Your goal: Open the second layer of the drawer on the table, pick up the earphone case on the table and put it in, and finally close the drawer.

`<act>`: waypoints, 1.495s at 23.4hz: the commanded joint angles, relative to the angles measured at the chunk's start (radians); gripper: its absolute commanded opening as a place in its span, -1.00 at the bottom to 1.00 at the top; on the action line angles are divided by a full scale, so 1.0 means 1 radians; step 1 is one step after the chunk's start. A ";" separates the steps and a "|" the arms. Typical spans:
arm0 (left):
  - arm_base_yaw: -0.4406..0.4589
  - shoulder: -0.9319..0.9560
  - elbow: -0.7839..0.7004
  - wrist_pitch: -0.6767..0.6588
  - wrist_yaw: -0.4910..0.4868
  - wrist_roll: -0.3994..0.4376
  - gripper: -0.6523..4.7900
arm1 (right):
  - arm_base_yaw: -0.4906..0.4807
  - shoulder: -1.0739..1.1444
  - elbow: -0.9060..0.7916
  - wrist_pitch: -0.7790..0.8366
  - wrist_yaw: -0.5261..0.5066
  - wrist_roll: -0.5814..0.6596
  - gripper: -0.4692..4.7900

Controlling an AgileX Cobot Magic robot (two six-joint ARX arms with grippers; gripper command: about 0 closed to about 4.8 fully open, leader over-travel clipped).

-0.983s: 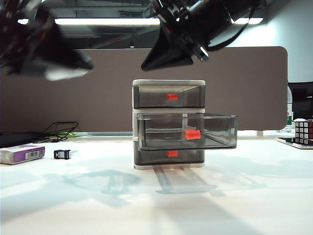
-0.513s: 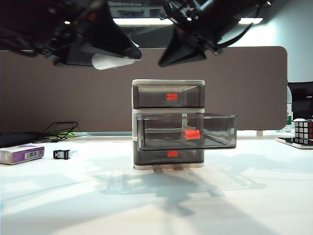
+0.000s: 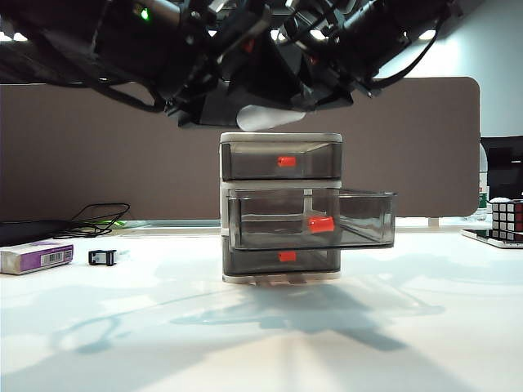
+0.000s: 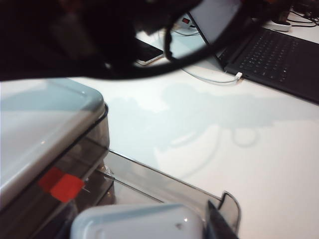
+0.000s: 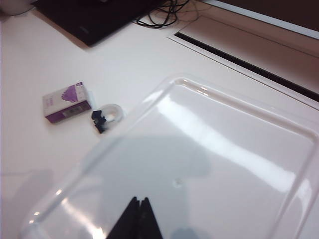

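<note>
The drawer (image 3: 281, 206) stands mid-table, a three-tier cabinet with red-orange handles. Its second layer (image 3: 351, 219) is pulled out toward the camera; in the left wrist view that tray (image 4: 164, 185) lies just beyond the case. The white earphone case (image 3: 268, 119) hangs just above the cabinet's top, with my left gripper (image 3: 245, 110) shut on it. Up close the earphone case (image 4: 139, 223) fills the space between the jaws of my left gripper (image 4: 144, 228), and one dark finger (image 4: 219, 226) shows beside it. My right gripper (image 5: 137, 219) is shut and empty, hovering over the cabinet's top (image 5: 224, 149).
A purple-and-white box (image 3: 37, 256) and a small black clip (image 3: 103, 257) lie at the left of the table, with cables behind. A Rubik's cube (image 3: 507, 219) sits at the far right. A dark laptop (image 4: 279, 55) lies behind the box.
My left arm has swung from the upper left to above the cabinet, carrying the earphone case. The right gripper has shifted a little to the right. The drawer has not moved.
</note>
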 commanded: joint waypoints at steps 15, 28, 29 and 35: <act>-0.009 0.115 0.012 0.049 -0.006 -0.001 0.13 | -0.001 0.056 0.004 -0.010 -0.025 0.002 -0.84; -0.009 0.148 0.013 0.072 -0.006 0.002 0.62 | -0.001 0.056 0.004 -0.012 -0.024 0.004 -0.84; -0.009 0.148 0.013 0.074 -0.006 0.001 0.67 | 0.000 0.056 0.004 -0.013 -0.024 0.004 -0.84; -0.066 0.008 0.013 -0.095 0.006 0.000 0.59 | -0.001 0.056 0.004 -0.012 -0.024 0.004 -0.84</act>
